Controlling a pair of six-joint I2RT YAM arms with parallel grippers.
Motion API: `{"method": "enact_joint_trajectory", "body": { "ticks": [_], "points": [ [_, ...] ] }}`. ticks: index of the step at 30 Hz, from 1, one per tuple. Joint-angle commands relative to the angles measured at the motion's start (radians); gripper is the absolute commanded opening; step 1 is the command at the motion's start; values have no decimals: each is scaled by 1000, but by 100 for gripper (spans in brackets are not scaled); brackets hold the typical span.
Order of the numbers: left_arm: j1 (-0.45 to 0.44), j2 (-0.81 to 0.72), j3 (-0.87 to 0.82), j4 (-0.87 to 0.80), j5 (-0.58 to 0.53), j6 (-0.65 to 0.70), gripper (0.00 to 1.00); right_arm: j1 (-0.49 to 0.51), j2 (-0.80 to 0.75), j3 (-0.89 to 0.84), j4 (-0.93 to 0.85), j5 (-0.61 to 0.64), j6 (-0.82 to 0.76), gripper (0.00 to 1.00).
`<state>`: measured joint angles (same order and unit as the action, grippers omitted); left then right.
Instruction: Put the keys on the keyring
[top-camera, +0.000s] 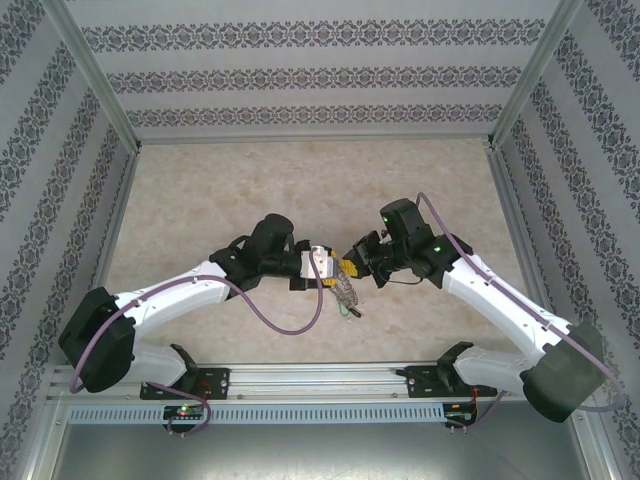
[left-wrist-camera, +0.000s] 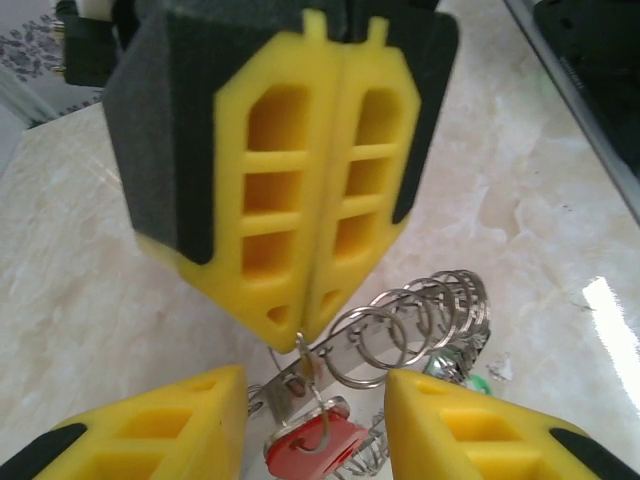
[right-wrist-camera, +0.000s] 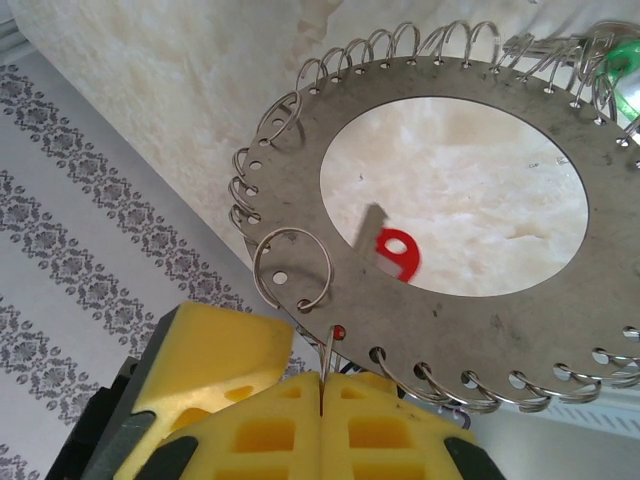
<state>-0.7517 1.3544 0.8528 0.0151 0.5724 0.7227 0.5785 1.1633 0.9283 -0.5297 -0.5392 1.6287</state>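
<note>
1 light, slippery key (left-wrist-camera: 310, 447): take it at its red head. The right gripper (right-wrist-camera: 322, 380) clenches a thin wire (right-wrist-camera: 325, 352) at the keyring (right-wrist-camera: 480, 320); for the left gripper (left-wrist-camera: 315, 385), I cannot tell.

Robot test booth in a lab: a marble-look table (top-camera: 200, 200) boxed in by patterned wall panels (top-camera: 300, 75) and metal frame posts (top-camera: 95, 75), with a left arm (top-camera: 170, 295) and a right arm (top-camera: 500, 300) bolted to a rail (top-camera: 320, 378)
</note>
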Motion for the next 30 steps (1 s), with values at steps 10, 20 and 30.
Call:
{"method": "enact_joint_trajectory", "body": {
  "ticks": [10,20,30],
  "points": [
    [-13,14,-70,206,-13,-133,29,35,-28,-29,67,66,91,0],
    [-14,16,-88,221,-22,-142,8,68,-34,-56,113,130,179,0],
    [-13,2,-92,205,-46,-115,0,71,-39,-55,90,135,156,3]
  ]
}}
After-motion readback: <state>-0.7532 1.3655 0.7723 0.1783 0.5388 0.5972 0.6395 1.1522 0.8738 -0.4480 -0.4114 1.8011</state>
